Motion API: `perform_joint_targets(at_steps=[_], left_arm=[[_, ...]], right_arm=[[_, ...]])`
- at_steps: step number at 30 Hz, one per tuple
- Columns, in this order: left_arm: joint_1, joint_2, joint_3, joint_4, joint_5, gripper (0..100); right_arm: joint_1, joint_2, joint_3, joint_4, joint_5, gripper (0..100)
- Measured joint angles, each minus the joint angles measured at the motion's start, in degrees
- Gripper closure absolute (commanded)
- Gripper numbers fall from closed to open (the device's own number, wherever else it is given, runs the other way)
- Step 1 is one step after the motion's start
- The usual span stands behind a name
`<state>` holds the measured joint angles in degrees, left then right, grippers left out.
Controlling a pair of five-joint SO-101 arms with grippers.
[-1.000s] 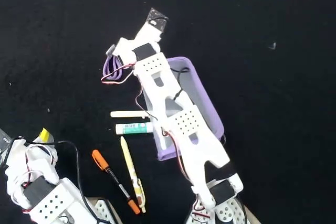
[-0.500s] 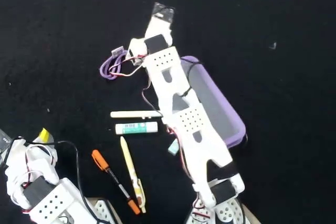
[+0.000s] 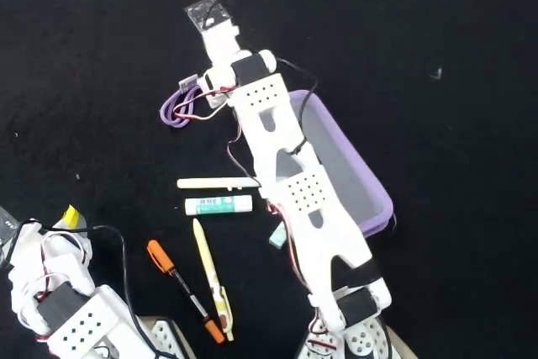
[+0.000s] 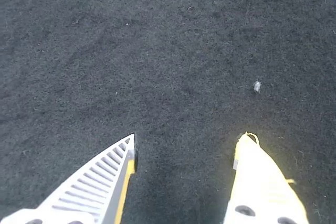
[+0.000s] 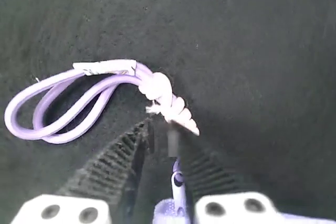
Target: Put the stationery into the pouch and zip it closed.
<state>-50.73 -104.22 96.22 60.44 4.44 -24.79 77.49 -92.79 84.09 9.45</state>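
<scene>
Fingers of the right gripper are slightly apart and empty near the zipper pull; its purple cord loops just past them.

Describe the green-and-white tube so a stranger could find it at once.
Find the purple pouch on the black table. To its left, the green-and-white tube lies parallel to a thin white stick, between it and a yellow pen. It alone is short, thick and green-banded.
</scene>
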Motion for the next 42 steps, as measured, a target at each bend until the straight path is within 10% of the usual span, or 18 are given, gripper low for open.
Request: perform_joint_targets(at_steps=[30, 42], left_arm=[[0.0, 0.0, 0.0, 0.0, 0.0, 70], [0.0, 0.0, 0.0, 0.0, 0.0, 70]], right_arm=[[-0.1, 0.0, 12.7, -9.9, 17.2, 75.1], [0.0, -0.1, 12.7, -8.5, 17.2, 96.2]])
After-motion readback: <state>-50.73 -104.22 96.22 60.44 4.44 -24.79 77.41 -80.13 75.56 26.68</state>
